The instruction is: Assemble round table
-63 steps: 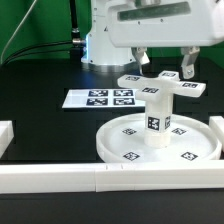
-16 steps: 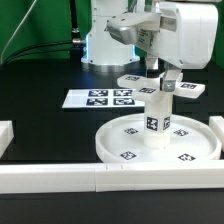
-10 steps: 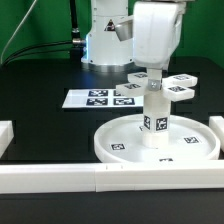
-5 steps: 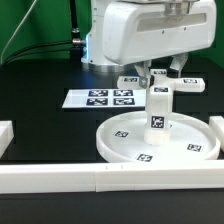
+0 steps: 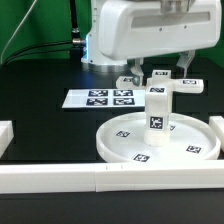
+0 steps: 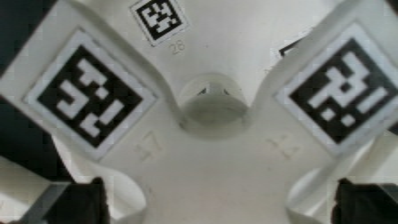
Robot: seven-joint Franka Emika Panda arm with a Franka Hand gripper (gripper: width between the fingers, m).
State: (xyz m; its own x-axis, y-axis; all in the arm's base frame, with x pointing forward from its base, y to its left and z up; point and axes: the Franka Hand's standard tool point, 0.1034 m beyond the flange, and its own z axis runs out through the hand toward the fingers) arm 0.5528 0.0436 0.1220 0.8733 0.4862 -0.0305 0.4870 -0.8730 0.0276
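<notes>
Exterior view: your hand (image 5: 160,70) hovers with fingers spread, gripping nothing, over the cross-shaped piece (image 5: 160,85), which caps the post (image 5: 157,117) upright in the disc (image 5: 115,140), likely for screwing it down.
</notes>
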